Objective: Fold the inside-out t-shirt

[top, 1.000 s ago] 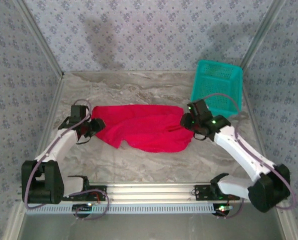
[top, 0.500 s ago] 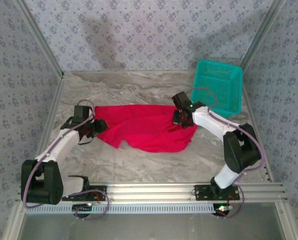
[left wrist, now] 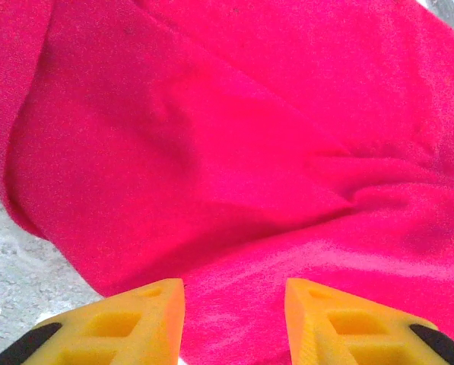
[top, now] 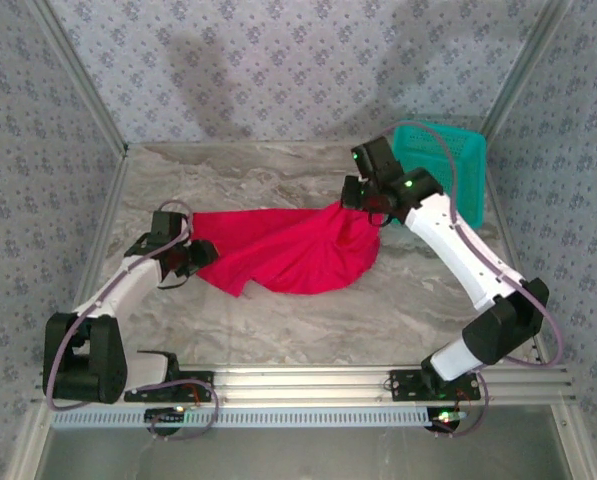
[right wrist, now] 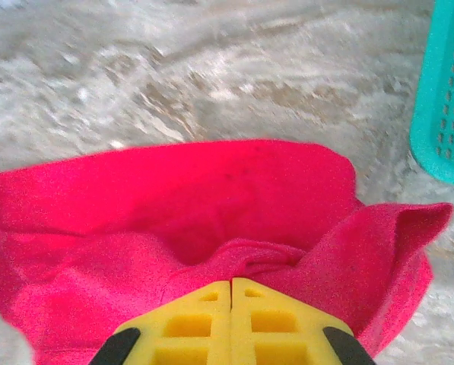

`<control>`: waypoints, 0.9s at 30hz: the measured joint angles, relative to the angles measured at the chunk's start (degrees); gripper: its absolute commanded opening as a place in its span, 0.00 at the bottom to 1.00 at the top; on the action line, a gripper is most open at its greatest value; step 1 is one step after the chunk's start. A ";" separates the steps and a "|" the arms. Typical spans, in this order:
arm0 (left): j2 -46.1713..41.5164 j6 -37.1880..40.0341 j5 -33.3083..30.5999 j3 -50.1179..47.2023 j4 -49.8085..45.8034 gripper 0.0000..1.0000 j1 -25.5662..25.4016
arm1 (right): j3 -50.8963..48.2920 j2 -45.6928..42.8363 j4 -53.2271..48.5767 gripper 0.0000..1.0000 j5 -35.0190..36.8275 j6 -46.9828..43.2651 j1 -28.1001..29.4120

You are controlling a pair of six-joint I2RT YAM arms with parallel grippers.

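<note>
The inside-out t-shirt [top: 288,255] is bright red and lies crumpled across the middle of the marble table [top: 278,170]. My right gripper [top: 356,203] is shut on its right edge and holds that edge lifted, so the cloth slopes down to the left. In the right wrist view the yellow fingers [right wrist: 211,319] are pressed together on a bunched fold of the t-shirt [right wrist: 173,198]. My left gripper [top: 200,254] sits at the shirt's left edge. In the left wrist view its jaws [left wrist: 234,304] stand apart over flat red cloth [left wrist: 211,114], which runs between them.
A teal mesh basket [top: 448,170] stands at the back right, just behind the right arm, and its wall [right wrist: 447,99] is close to the lifted cloth. Patterned walls enclose the table on three sides. Bare marble lies in front of the shirt.
My right gripper has shut on the shirt's right edge and carried it up and toward the back, pulling the cloth taut. The left gripper has barely moved.
</note>
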 measured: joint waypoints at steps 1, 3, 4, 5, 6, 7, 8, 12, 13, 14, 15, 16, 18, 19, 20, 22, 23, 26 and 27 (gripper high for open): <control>0.22 -0.15 0.04 0.00 0.09 0.39 -0.20 | 1.36 0.87 -0.02 0.27 -1.49 0.02 -0.94; 0.48 -0.42 0.07 0.00 0.39 0.39 -0.72 | 3.58 4.57 0.39 0.42 -4.11 0.24 -2.86; 0.63 -0.59 0.07 0.00 0.66 0.39 -0.94 | 5.14 7.67 0.66 0.44 -5.16 0.02 -3.80; 0.74 -0.83 0.07 0.00 0.96 0.39 -1.22 | 6.75 11.32 1.09 0.45 -5.81 0.00 -4.50; 0.83 -0.90 0.04 0.00 1.14 0.38 -1.49 | 8.33 15.17 1.38 0.45 -5.97 0.00 -4.98; 0.85 -1.01 0.07 0.00 1.31 0.38 -1.79 | 9.88 19.34 1.46 0.45 -5.88 -0.02 -5.44; 0.90 -1.05 0.07 0.00 1.36 0.38 -2.01 | 10.60 22.62 1.66 0.44 -5.66 -0.24 -5.66; 0.92 -1.25 0.04 0.00 1.36 0.38 -2.64 | 9.03 27.43 0.98 0.32 -3.76 -1.18 -4.74; 0.94 -1.25 0.04 0.00 1.36 0.38 -2.67 | 7.74 26.53 1.29 0.25 -3.10 -1.49 -4.00; 0.94 -1.25 0.04 0.00 1.36 0.38 -2.67 | 6.03 25.14 1.84 0.20 -2.58 -1.79 -3.06; 0.96 -1.25 0.04 0.00 1.38 0.38 -2.67 | 4.07 23.28 2.47 0.18 -2.03 -2.10 -2.01; 1.01 -1.25 0.04 0.00 1.40 0.38 -2.67 | 1.88 21.20 3.34 0.18 -1.73 -2.51 -0.94; 1.18 -1.25 0.04 0.00 1.49 0.38 -2.67 | -1.90 17.20 4.57 0.20 -1.53 -2.93 1.01; 1.38 -1.25 0.04 0.00 1.57 0.38 -2.67 | -3.04 15.93 5.01 0.19 -1.55 -3.08 1.64; 1.60 -1.25 0.04 0.00 1.68 0.38 -2.67 | -3.78 15.19 5.35 0.19 -1.57 -3.23 1.99; 1.88 -1.25 0.04 0.00 1.75 0.38 -2.69 | -4.68 15.21 6.01 0.18 -1.38 -3.43 1.81; 1.90 -1.25 0.04 0.00 1.75 0.37 -2.69 | -5.31 15.58 6.43 0.19 -1.16 -3.52 1.53; 1.90 -1.25 0.04 0.00 1.75 0.38 -2.69 | -7.19 17.07 6.80 0.27 -0.59 -4.07 0.83; 1.90 -1.25 0.04 0.00 1.77 0.37 -2.69 | -7.65 17.73 6.86 0.31 -0.26 -4.52 0.61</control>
